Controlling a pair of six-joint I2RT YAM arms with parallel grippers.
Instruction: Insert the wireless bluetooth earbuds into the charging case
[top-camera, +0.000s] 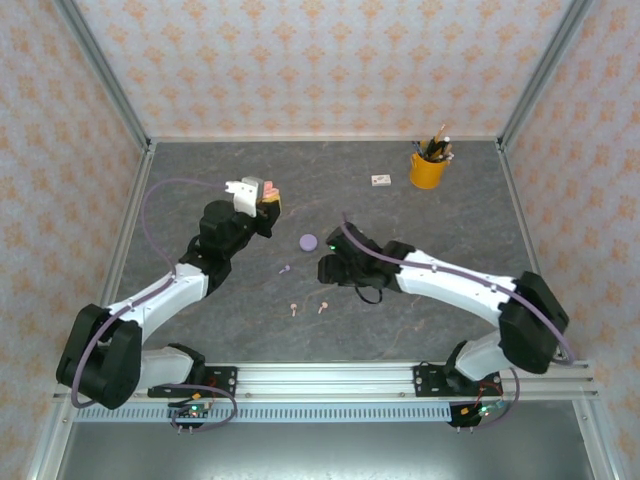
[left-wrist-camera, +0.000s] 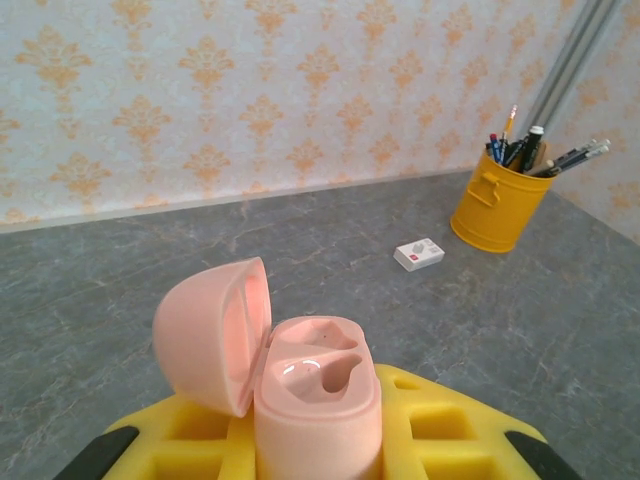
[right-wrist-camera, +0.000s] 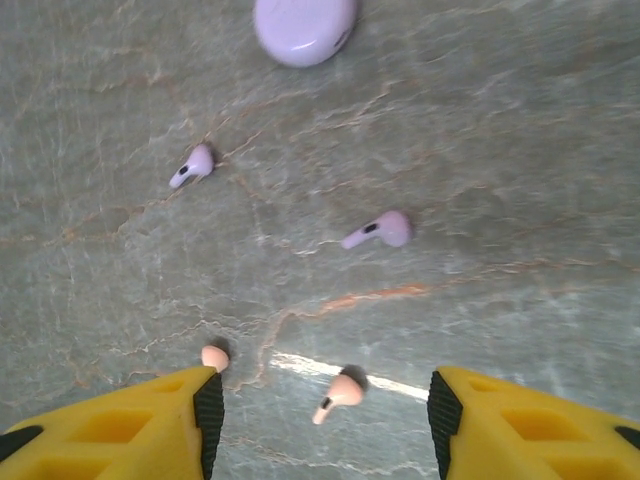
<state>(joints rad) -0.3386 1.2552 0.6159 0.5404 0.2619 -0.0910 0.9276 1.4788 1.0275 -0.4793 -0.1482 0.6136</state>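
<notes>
My left gripper (top-camera: 262, 196) (left-wrist-camera: 318, 452) is shut on the pale pink charging case (left-wrist-camera: 318, 395) (top-camera: 255, 187) and holds it above the table. Its lid (left-wrist-camera: 212, 333) is swung open to the left and both wells are empty. My right gripper (right-wrist-camera: 325, 420) (top-camera: 325, 270) hovers open over the table. One pink earbud (right-wrist-camera: 340, 390) (top-camera: 323, 306) lies well below its fingers, apart from both pads. A second pink earbud (right-wrist-camera: 215, 356) (top-camera: 293, 308) sits well below the left fingertip. Two lilac earbuds (right-wrist-camera: 192, 166) (right-wrist-camera: 380, 230) lie farther out, and a shut lilac case (right-wrist-camera: 304, 28) (top-camera: 308, 241) beyond them.
A yellow cup of pens (top-camera: 428, 168) (left-wrist-camera: 497, 205) stands at the back right, with a small white box (top-camera: 380, 181) (left-wrist-camera: 418, 254) to its left. Patterned walls enclose the grey table (top-camera: 450, 230) on three sides.
</notes>
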